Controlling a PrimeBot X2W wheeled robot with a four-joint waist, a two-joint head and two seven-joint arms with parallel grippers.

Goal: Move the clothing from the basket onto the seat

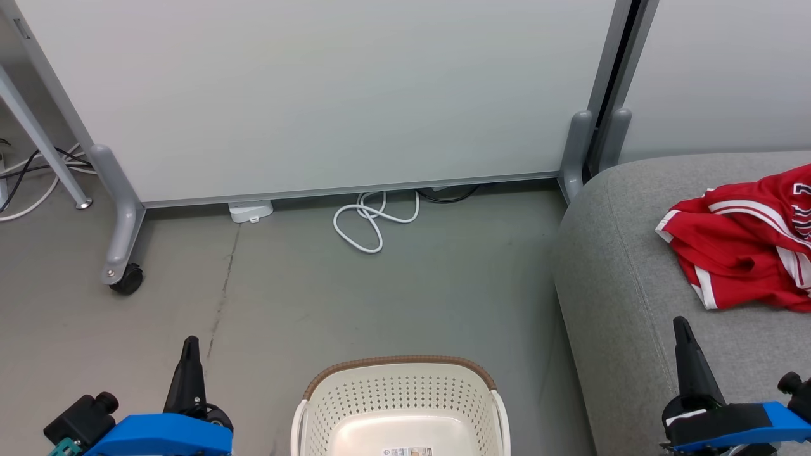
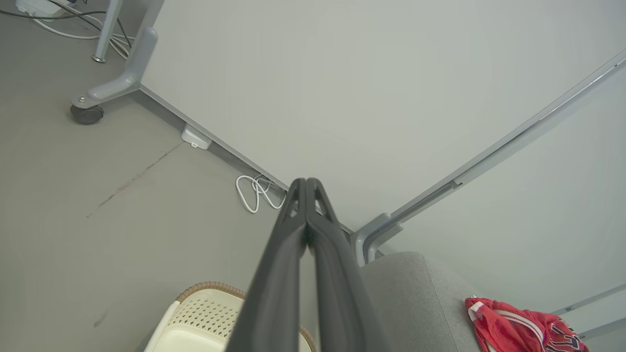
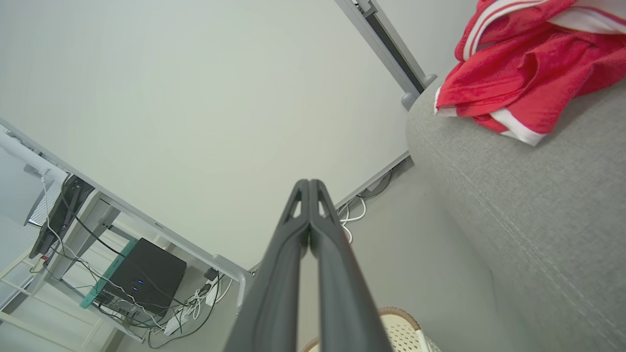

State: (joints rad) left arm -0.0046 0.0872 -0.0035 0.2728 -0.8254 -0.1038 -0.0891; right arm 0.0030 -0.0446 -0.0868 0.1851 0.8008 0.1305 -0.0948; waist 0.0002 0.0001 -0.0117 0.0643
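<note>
Red clothing (image 1: pixel 744 237) with white stripe trim lies crumpled on the grey seat (image 1: pixel 624 278) at the right, also seen as the clothing (image 3: pixel 528 63) and the clothing (image 2: pixel 513 330) in the wrist views. The cream basket (image 1: pixel 400 405) with a brown rim stands on the floor at the bottom centre, with no clothing visible in the part that shows. My left gripper (image 1: pixel 190 345) is shut and holds nothing, left of the basket. My right gripper (image 1: pixel 681 324) is shut and holds nothing, over the seat's front part below the clothing. Each wrist view shows its fingers pressed together: left gripper (image 2: pixel 306 182), right gripper (image 3: pixel 309 183).
A white partition on grey castor legs (image 1: pixel 123 253) stands behind the floor. A looped white cable (image 1: pixel 370 221) and a small white box (image 1: pixel 250 210) lie at its foot. A desk with a black box and cables (image 3: pixel 142 278) is off to one side.
</note>
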